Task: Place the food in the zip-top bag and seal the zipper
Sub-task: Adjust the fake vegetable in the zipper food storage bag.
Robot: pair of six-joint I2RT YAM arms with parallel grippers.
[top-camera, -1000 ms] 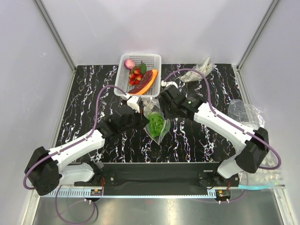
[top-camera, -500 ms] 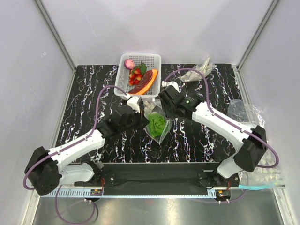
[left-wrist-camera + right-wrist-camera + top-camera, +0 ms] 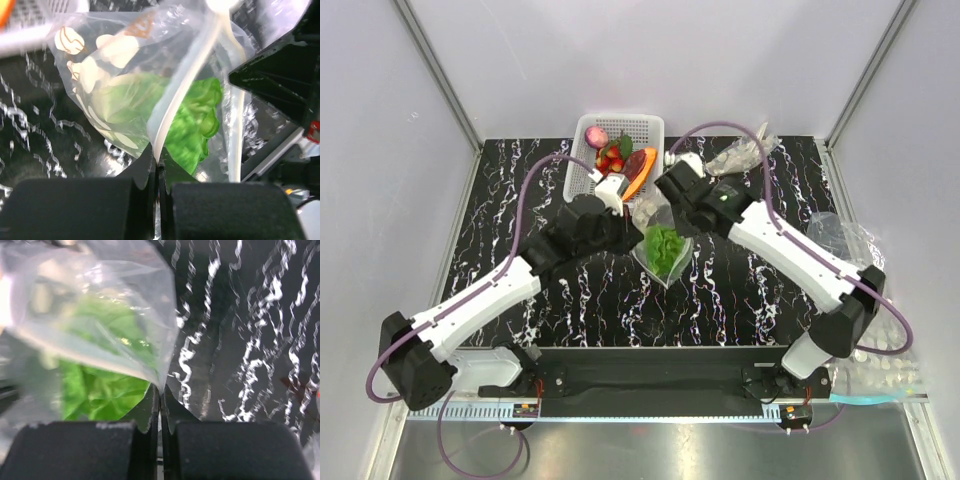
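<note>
The clear dotted plastic zip-top bag [image 3: 655, 222] is being held at the centre of the top view, with the pale-green leafy lettuce head [image 3: 665, 250] sitting inside it. Only the left wrist view is showing the white press-seal zipper strip [image 3: 185, 85] running diagonally down into the left gripper [image 3: 156, 169], whose jaws are pinching it shut. Only the right wrist view is showing the right gripper [image 3: 160, 401] clamping closed on the bag's film edge. The top view is showing the white lattice basket [image 3: 582, 150] at upper centre, carrying the round pink-purple bulb [image 3: 597, 137], small red berries [image 3: 610, 160] and long dark-red and orange pieces [image 3: 640, 168], on the black marbled table [image 3: 510, 210].
</note>
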